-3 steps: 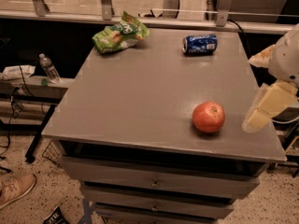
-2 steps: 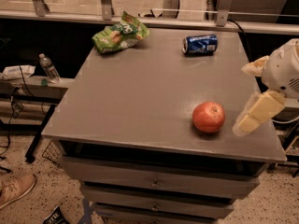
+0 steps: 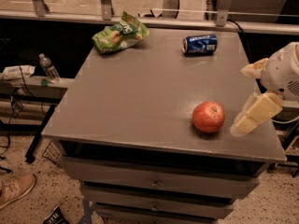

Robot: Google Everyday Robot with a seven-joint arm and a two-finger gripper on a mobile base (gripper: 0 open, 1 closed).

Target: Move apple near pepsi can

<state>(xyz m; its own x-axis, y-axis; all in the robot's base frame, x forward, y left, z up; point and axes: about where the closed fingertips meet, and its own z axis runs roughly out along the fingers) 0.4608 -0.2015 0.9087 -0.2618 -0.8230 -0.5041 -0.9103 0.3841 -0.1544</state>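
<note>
My worry from here is the apple [image 3: 208, 117] rolling. It sits on the front right part of the counter [image 3: 135, 97], near the front edge, and I judge that a glancing touch instead of a centred grip could send it over that edge or off the right side. The gripper [image 3: 247, 120] hangs just right of the apple, low over the counter and angled down toward it without touching. It has hold of nothing, and I cannot tell how far apart it stands. A 2nd risk is at the far end. The pepsi can [image 3: 199, 44] lies on its side near the back edge, right of centre and well apart from the apple, so I judge that a hard set-down or a rolling apple could nudge it away. The can's long axis runs roughly left to right, with 1 end toward the green snack bag [image 3: 119, 34]. The apple is round with no long axis to speak of, and I cannot make out where its stem points.
</note>
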